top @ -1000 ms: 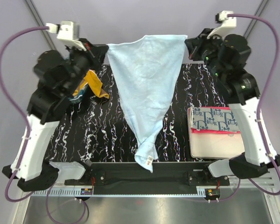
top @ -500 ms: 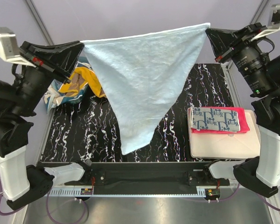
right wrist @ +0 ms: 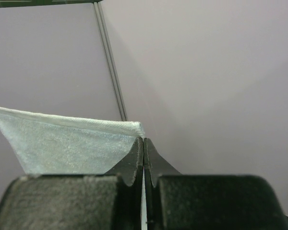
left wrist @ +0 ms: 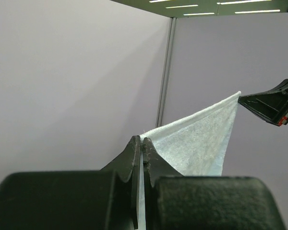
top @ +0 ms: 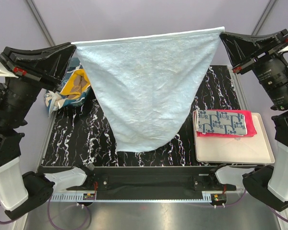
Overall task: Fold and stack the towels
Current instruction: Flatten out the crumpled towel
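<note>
Top external view: the blue towel hangs spread in the air over the table. Its upper edge is stretched taut between 2 corners and its lower part droops to a rounded tip near the front. The left gripper pinches 1 corner and the right gripper the other. Both wrist views show cloth squeezed between closed fingers. To the right, a folded grey towel lies on a red towel on the tray. An orange towel sits bunched at far left.
</note>
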Motion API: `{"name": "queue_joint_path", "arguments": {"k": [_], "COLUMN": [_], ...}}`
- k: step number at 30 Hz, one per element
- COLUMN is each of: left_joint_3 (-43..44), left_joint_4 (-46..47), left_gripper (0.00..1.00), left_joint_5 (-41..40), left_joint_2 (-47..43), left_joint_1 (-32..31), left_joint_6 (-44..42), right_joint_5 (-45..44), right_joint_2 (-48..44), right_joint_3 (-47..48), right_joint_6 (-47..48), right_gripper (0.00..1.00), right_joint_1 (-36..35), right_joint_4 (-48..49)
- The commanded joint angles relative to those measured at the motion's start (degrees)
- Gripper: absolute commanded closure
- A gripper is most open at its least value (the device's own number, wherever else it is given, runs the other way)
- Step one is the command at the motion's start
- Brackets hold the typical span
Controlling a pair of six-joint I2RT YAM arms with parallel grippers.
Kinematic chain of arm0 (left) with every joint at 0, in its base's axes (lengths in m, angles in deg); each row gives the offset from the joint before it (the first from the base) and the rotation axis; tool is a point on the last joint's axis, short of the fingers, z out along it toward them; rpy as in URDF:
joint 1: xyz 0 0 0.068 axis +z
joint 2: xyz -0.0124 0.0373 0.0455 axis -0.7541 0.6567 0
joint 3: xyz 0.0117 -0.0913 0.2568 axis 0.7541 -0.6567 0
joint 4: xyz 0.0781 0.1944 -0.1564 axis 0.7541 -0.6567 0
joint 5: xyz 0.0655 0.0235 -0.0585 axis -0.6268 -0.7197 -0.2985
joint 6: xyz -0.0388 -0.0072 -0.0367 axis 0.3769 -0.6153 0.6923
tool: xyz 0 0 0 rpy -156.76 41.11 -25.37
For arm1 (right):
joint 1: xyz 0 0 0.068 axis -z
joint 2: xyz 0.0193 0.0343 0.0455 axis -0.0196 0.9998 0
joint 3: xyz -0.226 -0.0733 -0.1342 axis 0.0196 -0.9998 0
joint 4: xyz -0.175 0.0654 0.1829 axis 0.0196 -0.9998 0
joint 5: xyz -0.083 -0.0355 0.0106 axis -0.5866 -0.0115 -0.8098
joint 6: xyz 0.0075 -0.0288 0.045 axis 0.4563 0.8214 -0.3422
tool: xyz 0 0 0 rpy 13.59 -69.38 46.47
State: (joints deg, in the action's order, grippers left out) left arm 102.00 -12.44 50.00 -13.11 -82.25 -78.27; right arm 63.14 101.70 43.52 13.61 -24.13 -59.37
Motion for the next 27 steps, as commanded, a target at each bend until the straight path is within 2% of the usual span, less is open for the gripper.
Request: {"name": "queue_joint_path", "arguments": {"k": [1,7,15,16,17,20,22,25,27], "left_joint_3": [3.1,3.6,5.9,5.5,4.2,-1.3,-3.3,-5.9,-4.8], "left_joint_4": [4.8,6.4,6.2,6.3,6.4,10.1,12.7,16.9,18.6], "left_gripper": [1.00,1.00,1.00,1.00,1.00,1.00,1.00,1.00,1.00], "left_joint_5": [-2.5,-6.4,-13.4,-13.0,-9.1,-0.5,2.2,7.5,8.3], "left_joint_2": [0.0,1.3,8.0,9.7,10.5,13.5,17.3,24.6,28.7], "left_joint_1": [0.1,0.2,0.9,2.1,6.9,16.0,19.4,26.5,28.3], "left_joint_6": [-0.5,-0.7,-2.7,-2.2,0.9,8.2,11.6,15.2,16.1], "right_joint_5": [-2.8,-3.3,-7.1,-7.8,-8.3,-11.5,-13.3,-11.5,-7.5], "right_joint_2": [-0.9,-0.5,6.3,7.3,9.5,14.6,17.6,24.5,30.4], "right_joint_3": [1.5,0.8,2.8,2.7,2.5,1.3,1.0,0.9,1.1], "right_joint_6": [0.9,1.4,4.5,5.0,5.8,7.5,8.6,6.6,4.6], "right_gripper": [1.00,1.00,1.00,1.00,1.00,1.00,1.00,1.00,1.00], "right_joint_1": [0.1,0.1,0.1,0.1,0.1,0.1,0.6,4.1,6.2], "right_joint_4": [3.5,4.8,4.9,5.0,5.0,6.0,6.8,9.3,12.7]}}
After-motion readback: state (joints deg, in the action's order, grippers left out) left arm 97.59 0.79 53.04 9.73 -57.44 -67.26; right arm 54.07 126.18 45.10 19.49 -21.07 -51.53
